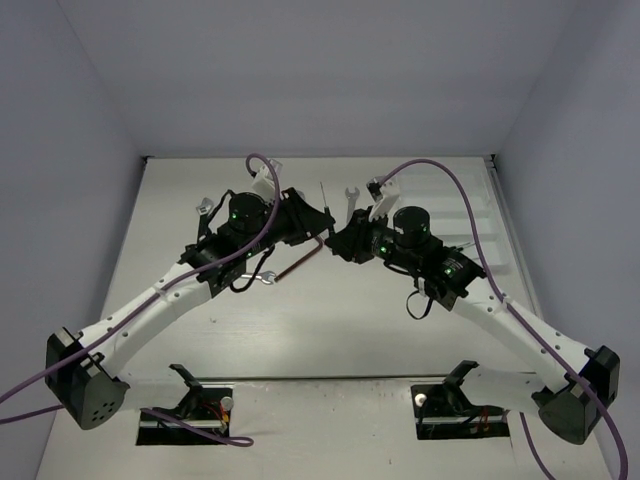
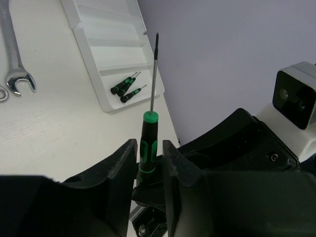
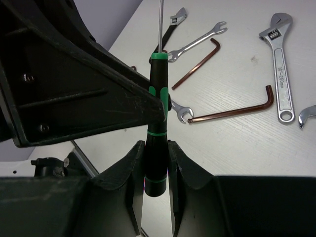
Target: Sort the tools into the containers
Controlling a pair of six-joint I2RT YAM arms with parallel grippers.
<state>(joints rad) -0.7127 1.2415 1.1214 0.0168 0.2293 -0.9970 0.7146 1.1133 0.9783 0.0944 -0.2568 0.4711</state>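
A black-and-green screwdriver (image 2: 150, 118) hangs in the air between both grippers above the table's middle, its thin shaft pointing up and away. My right gripper (image 3: 156, 144) is shut on the bottom of the screwdriver's (image 3: 158, 74) handle, both jaws pressed against it. My left gripper (image 2: 149, 143) straddles the upper handle, with a thin strip of table showing on each side. The white tray (image 2: 106, 15) lies beyond, three screwdrivers (image 2: 127, 86) in its nearest compartment. In the top view the left gripper (image 1: 325, 228) and right gripper (image 1: 345, 242) meet tip to tip.
Loose on the table lie a large adjustable wrench (image 3: 279, 64), two brown hex keys (image 3: 237, 111) (image 3: 197, 61), open-end wrenches (image 3: 197, 44) (image 2: 14, 54) and a small adjustable wrench (image 3: 173, 29). The tray (image 1: 497, 200) sits at the back right, by the wall.
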